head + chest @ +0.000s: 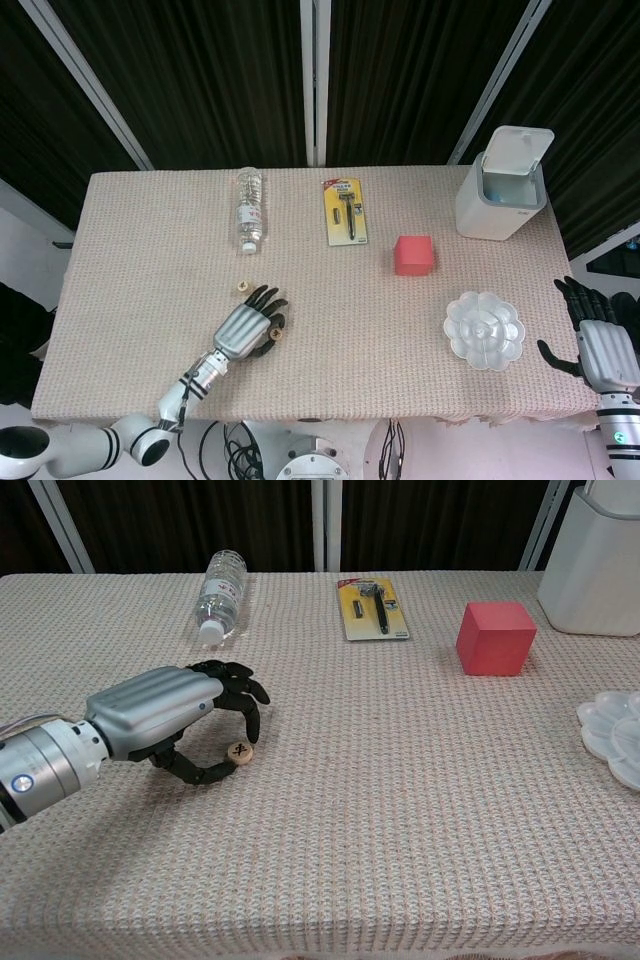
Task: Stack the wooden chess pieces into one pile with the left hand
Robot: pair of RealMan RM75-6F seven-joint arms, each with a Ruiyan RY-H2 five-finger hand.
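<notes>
A round wooden chess piece [239,752] with a dark character on top lies on the woven table cloth [400,810]. My left hand [170,720] arches over it. Thumb and a fingertip [251,734] touch the piece from opposite sides, pinching it while it rests on the cloth. From the head view the same piece [275,333] peeks out beside my left hand [248,328]. A second wooden piece [241,286] lies just beyond the fingers; the chest view does not show it. My right hand [600,340] hangs off the table's right edge, fingers spread and holding nothing.
A water bottle [220,592] lies at the back left and a carded razor [374,608] at the back middle. A red cube [495,638] stands to the right. A white flower-shaped dish [484,330] and a white lidded bin [503,185] occupy the right side.
</notes>
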